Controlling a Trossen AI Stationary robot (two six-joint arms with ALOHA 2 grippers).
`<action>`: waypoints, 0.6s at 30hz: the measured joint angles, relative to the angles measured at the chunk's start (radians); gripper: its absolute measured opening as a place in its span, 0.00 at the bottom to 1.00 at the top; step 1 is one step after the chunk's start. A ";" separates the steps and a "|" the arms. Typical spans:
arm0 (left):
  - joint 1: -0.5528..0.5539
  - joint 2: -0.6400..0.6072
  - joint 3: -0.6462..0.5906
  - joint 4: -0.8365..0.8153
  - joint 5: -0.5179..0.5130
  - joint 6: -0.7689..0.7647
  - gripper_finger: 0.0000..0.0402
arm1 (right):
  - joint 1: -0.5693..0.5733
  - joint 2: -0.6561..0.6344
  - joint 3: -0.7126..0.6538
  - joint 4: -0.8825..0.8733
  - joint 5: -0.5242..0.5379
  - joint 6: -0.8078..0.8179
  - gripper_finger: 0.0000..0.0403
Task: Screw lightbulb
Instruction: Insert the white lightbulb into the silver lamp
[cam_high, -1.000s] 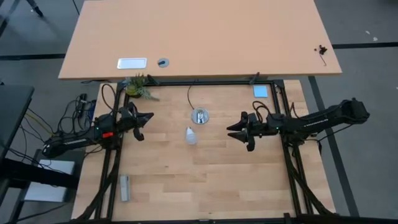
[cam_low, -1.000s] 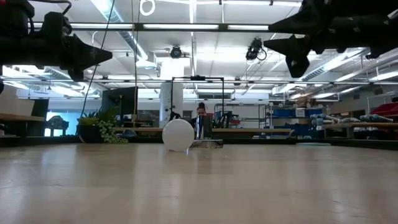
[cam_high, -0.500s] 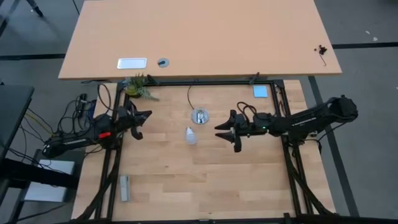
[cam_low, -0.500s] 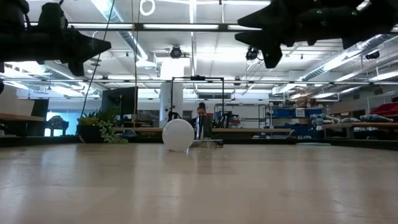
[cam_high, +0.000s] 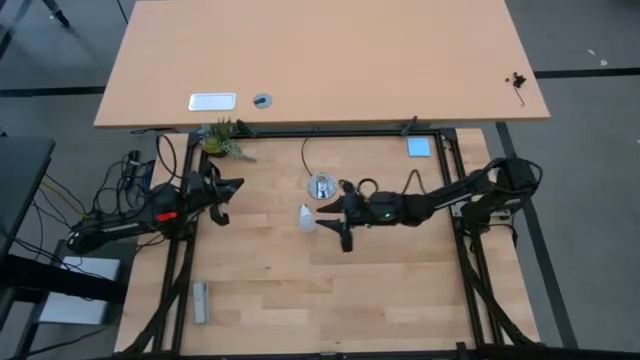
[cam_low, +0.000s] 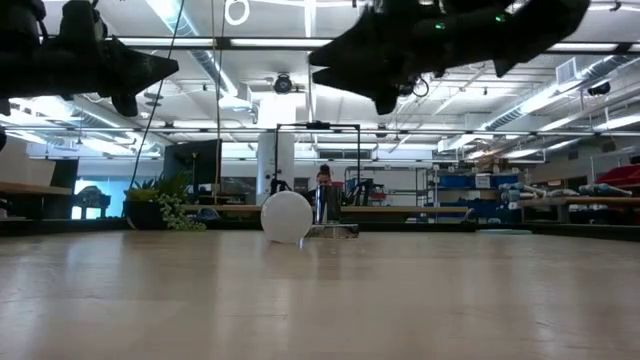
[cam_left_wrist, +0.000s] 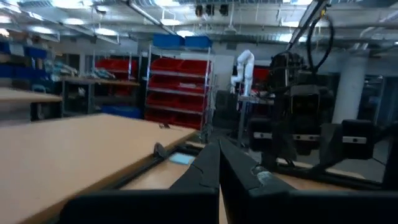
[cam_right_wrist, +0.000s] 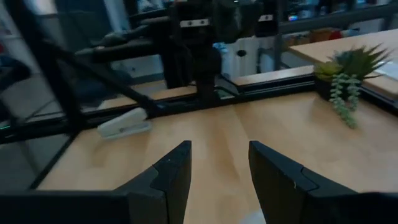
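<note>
Step in hand: the reach for the bulb, as I read it; nothing has been picked up yet.
Lightbulb: the lightbulb lies on its side on the worktop, near the middle, just in front of the silver socket with its thin black cord. From table height the lightbulb shows as a white ball resting on the wood.
Right claw: the right claw is stretched out towards the middle and hangs in the air just beside the bulb. Its fingers stand partly apart with bare wood between them, and they hold nothing.
Left claw: the left claw waits above the left edge of the worktop, well apart from the bulb, its fingers pressed together and empty.
Next move: I'd say the right claw must drop down to the wood and bring its open fingers around the bulb's round body before closing (it looks high above the surface from the low camera).
After that: the bulb would need turning base-down over the socket before any screwing starts.
Care needed: a round bulb lying loose could roll if one finger nudges it first.
</note>
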 joint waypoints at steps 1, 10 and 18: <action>0.000 0.003 0.000 -0.010 0.004 -0.011 0.01 | 0.010 0.019 0.027 -0.028 0.033 0.004 0.43; 0.000 0.050 0.000 -0.110 0.005 -0.032 0.01 | 0.065 0.142 0.275 -0.452 0.330 0.192 0.56; 0.000 0.132 0.000 -0.163 0.000 -0.032 0.01 | 0.068 0.256 0.379 -0.493 0.342 0.266 0.71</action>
